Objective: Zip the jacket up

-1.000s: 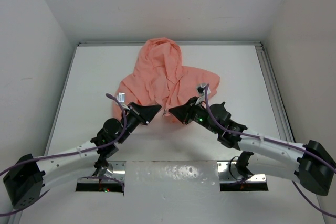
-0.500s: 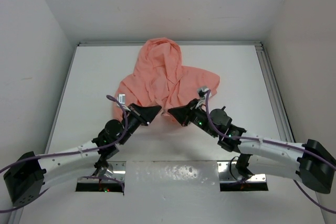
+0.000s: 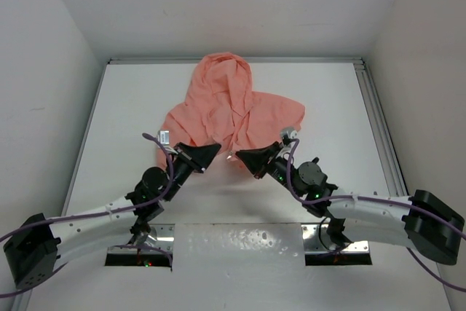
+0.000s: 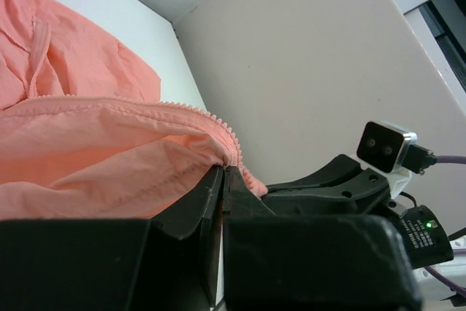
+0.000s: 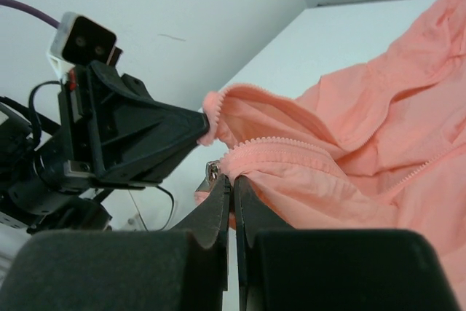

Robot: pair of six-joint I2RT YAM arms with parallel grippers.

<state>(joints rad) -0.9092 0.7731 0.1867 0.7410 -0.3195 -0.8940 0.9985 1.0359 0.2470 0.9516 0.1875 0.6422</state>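
Overhead view: the jacket point(image 3: 222, 103), salmon-pink and hooded, is lying on the white table point(image 3: 127, 107). Its hood is pointing toward the back wall point(image 3: 233, 5) and its hem is lying toward the arm bases. The table is sitting in a pale enclosure, with plain walls rising on the left point(image 3: 44, 71) and right point(image 3: 422, 56). A metal rail point(image 3: 377, 121) is running along the table's right edge, and a mottled plate point(image 3: 240, 242) is lying between the two arm bases at the near edge.

The left gripper point(image 3: 216, 148) and right gripper point(image 3: 239, 154) are meeting just beside each other at the jacket's lower front opening.

Left wrist view: the left gripper point(image 4: 223, 176) is pressing its jaws together on a fold of the jacket point(image 4: 87, 158), just under the zipper teeth point(image 4: 196, 111). The right gripper point(image 4: 320, 183) is sitting close beyond it.

Right wrist view: the right gripper point(image 5: 231, 187) is pinching the jacket point(image 5: 349, 151) with closed jaws at the opposite zipper teeth point(image 5: 277, 143). A small metal piece point(image 5: 212, 171) is showing beside its fingertips. The left gripper point(image 5: 196, 127) is holding the other edge of the opening, which is gaping slightly between them.
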